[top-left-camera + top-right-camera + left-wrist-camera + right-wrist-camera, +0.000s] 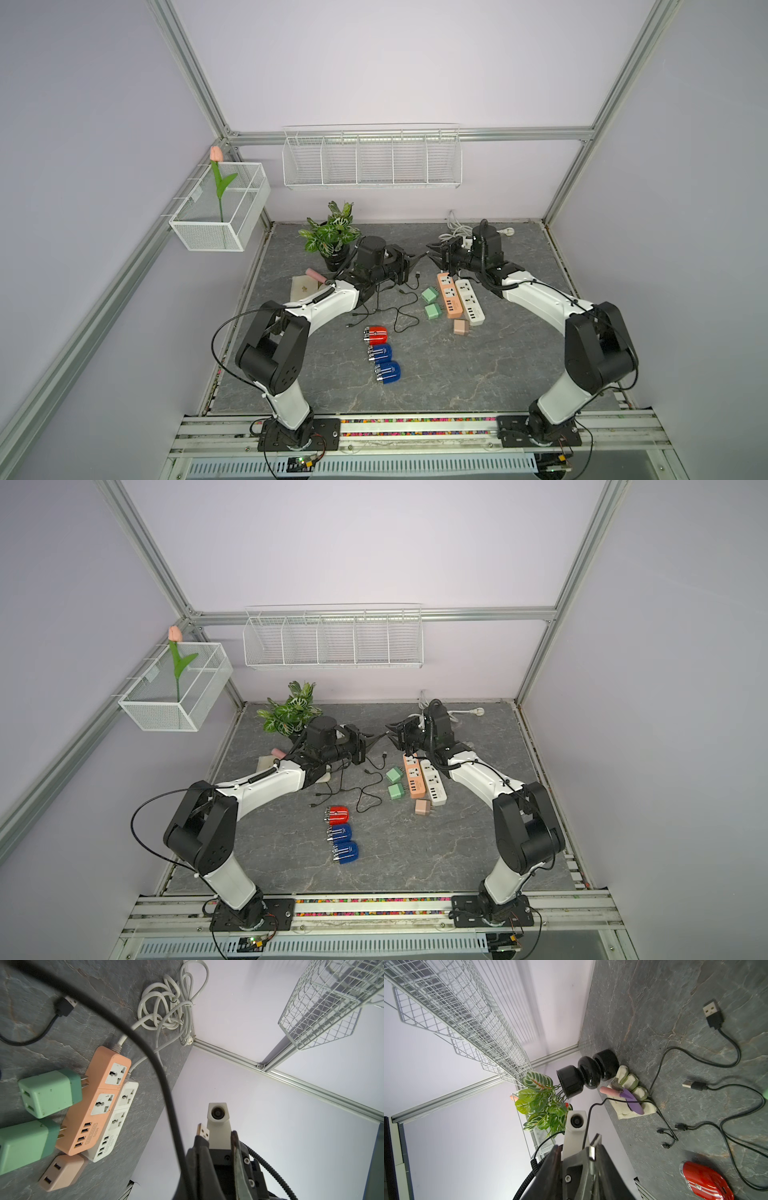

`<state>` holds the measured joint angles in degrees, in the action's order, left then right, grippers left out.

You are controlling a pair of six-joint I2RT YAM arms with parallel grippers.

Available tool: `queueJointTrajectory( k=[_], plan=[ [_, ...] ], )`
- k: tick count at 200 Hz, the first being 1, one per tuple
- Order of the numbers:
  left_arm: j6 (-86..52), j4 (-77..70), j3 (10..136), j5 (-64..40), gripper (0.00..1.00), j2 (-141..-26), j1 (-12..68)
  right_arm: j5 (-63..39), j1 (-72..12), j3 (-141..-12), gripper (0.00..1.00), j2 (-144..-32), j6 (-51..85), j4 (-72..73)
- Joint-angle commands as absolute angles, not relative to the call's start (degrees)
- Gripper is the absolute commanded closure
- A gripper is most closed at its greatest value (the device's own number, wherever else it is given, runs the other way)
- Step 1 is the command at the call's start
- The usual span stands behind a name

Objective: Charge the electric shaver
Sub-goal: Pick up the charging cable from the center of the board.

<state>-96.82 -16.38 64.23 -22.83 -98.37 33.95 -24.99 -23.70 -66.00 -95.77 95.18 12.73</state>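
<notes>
A red electric shaver [375, 333] and two blue ones [380, 352] [388, 372] lie in a row at the table's middle. My left gripper [417, 260] hangs above the back of the table, shut on the USB plug [203, 1131] of a black cable [162, 1076], and the metal tip sticks out past its fingers. My right gripper [432, 254] faces it tip to tip. Its jaws stand apart around the left fingertips in the right wrist view [579, 1147], and the plug [591, 1153] lies against one finger. The red shaver [706, 1180] also shows there.
An orange power strip [449, 297] and a white one [469, 301] lie side by side under the right arm, beside two green adapters [429, 296] and a beige one [460, 327]. More black cables [399, 309] sprawl mid-table. A potted plant [332, 237] stands at the back left.
</notes>
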Motion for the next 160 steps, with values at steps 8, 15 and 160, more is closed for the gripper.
queueJointTrajectory(
  k=[8,15,160],
  plan=[
    [-96.58,-15.47,66.61,-24.67,1.00,-98.08,33.72,-26.63,-23.27,-64.52,0.66,-96.93,97.51,14.25],
    [-96.33,-15.07,66.79,-24.70,1.00,-97.99,33.67,-26.66,-23.19,-64.38,0.67,-97.01,97.51,14.43],
    [-96.49,-16.08,66.86,-25.02,0.80,-98.33,33.44,-26.44,-22.62,-63.56,0.93,-96.16,98.94,15.38]
  ],
)
